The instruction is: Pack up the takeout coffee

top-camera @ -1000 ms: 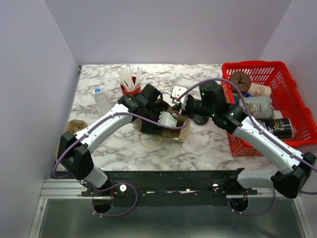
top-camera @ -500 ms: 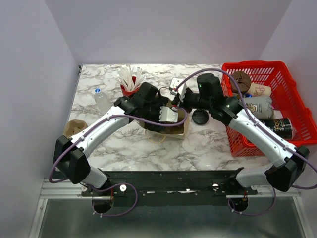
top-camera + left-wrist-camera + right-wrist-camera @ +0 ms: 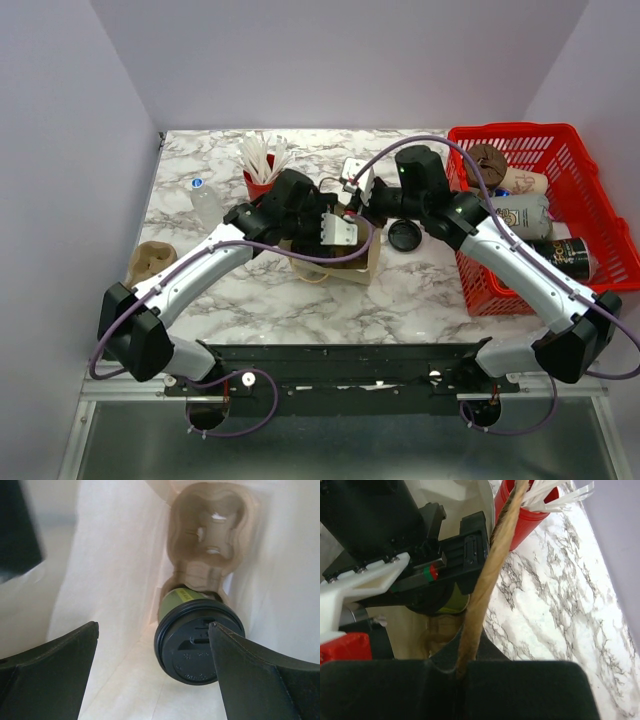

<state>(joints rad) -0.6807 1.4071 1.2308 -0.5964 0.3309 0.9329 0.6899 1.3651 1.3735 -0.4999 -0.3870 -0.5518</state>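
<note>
The left gripper has been moved up towards the frame's middle, over the paper bag, and its elbow swung out to the lower left. The right gripper, clamped on the handle, has been shifted slightly, uncovering the rest of the black disc.

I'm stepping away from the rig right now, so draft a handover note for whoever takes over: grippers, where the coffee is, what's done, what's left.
Left gripper: open, down inside the paper bag, fingers either side of the black lid, not clamped.
Right gripper: shut on the bag's twine handle, holding it up.
Coffee cup: lidded, inside the bag, base at the near pocket of the pulp carrier.
Done: cup is in the bag.
Left, probably: draw the left arm out without catching the lid, then let go of the handle.
</note>
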